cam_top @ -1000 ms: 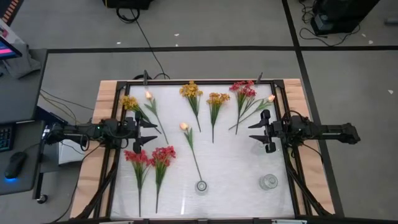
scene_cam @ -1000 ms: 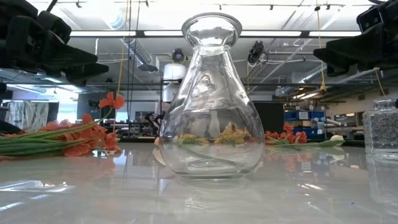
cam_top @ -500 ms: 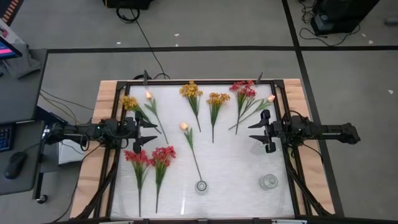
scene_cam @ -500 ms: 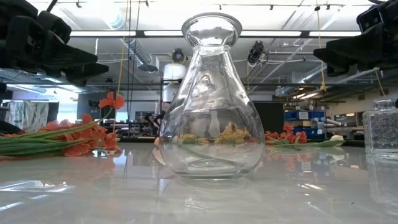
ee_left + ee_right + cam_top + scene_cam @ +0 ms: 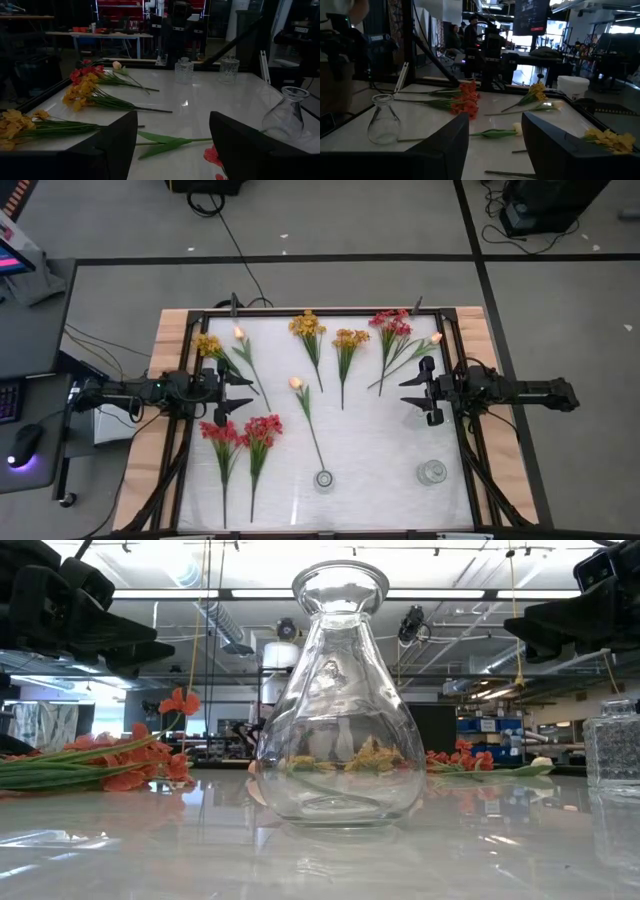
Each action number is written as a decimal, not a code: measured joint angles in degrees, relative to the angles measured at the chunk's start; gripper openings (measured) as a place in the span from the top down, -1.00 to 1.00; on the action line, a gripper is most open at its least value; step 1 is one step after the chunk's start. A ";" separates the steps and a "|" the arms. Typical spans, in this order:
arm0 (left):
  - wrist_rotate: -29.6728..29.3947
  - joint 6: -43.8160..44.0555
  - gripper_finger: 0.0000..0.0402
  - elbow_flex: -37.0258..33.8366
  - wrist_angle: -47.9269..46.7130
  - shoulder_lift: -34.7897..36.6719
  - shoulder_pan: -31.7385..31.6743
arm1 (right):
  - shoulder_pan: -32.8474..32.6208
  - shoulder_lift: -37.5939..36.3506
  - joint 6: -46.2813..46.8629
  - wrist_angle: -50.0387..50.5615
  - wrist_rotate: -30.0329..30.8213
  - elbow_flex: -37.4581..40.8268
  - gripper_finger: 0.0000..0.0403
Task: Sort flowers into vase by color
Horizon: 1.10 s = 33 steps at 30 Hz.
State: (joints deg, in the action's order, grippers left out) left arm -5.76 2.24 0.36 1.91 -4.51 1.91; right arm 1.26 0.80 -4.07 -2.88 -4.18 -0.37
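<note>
Both my arms hover at mid-table, nothing held, no flower in a vase yet. My left gripper sits at the table's 9 o'clock edge, jaws spread wide and empty. My right gripper sits at the 3 o'clock edge, jaws parted and empty too.

Flowers all lie flat on the white table. The red cluster pair is at about 5 o'clock from my left gripper, just beside it, heads toward the jaws, stems running away to 6 o'clock. The yellow sprig and a peach tulip lie at 12 o'clock from the left gripper; their stems slant down toward it. The centre peach tulip has its stem running to 5 o'clock, ending near the bulb vase. Two yellow-orange clusters sit at the table's 12 o'clock, stems pointing to 6 o'clock. The red cluster and another peach tulip lie at 11 to 12 o'clock from my right gripper, stems slanting to 7 o'clock.

The cut-glass vase is at 6 o'clock from my right gripper.

Judgement: the left arm is nearest the red pair, and its jaws would need to close across the stems, which run roughly 12 to 6. The right arm is nearer the far red cluster.
</note>
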 joint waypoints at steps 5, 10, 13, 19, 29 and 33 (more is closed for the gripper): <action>0.00 0.01 -0.27 0.00 0.00 0.02 -0.01 | 0.01 -0.02 0.00 0.01 -0.01 0.00 0.04; 0.00 0.00 -0.27 0.00 0.00 0.02 -0.02 | 0.00 -0.01 0.00 0.00 0.01 -0.01 0.04; 0.00 0.00 -0.27 -0.01 0.00 0.00 -0.01 | 0.02 -0.02 0.01 0.01 -0.01 -0.01 0.04; 0.00 0.00 -0.27 0.00 0.00 0.00 -0.01 | 0.00 -0.02 0.01 -0.01 0.01 -0.01 0.04; 0.00 11.07 -0.27 0.00 3.27 0.00 -0.11 | 0.02 -0.01 0.00 0.00 0.01 -0.01 0.04; -0.02 22.33 -0.27 -0.01 6.02 0.02 -0.11 | 0.00 -0.02 0.00 0.00 0.01 -0.01 0.04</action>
State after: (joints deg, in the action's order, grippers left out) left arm -5.78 24.57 0.35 7.94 -4.49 1.80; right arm 1.26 0.78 -4.07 -2.89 -4.16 -0.38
